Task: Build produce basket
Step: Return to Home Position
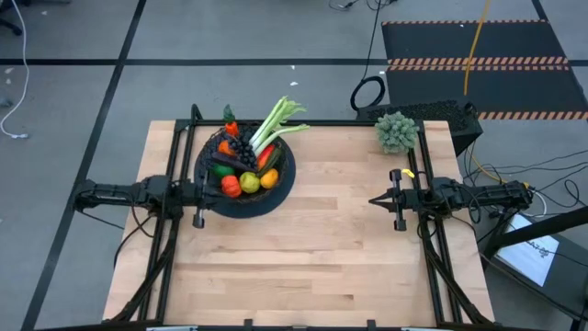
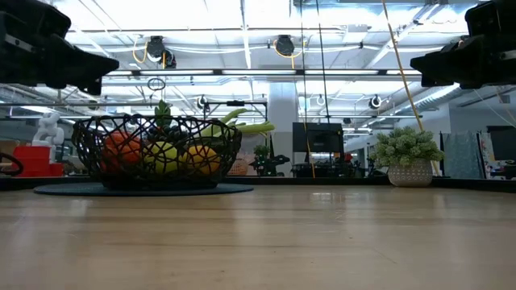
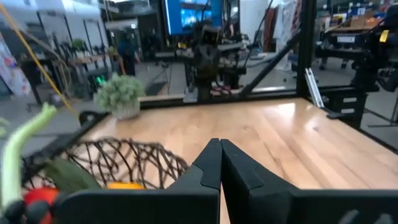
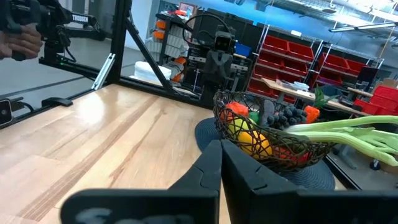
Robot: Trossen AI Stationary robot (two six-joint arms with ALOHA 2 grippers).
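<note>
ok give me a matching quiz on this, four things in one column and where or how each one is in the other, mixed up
Things:
1 stalk
2 plant
3 left end effector
4 right end effector

Place or state:
a shut, at the right side of the table, apart from the produce
b far right corner of the table
c shut, close beside the basket
d sticking out past the basket's rim

Pairs: 1-d, 2-b, 3-c, 4-a

The pale wooden worktop (image 1: 322,248) carries a round dark mat (image 2: 64,190) near its far left corner, the filled black wire basket (image 2: 89,149) standing on that, and a potted frilly clump (image 1: 397,131) at the far right corner
</note>
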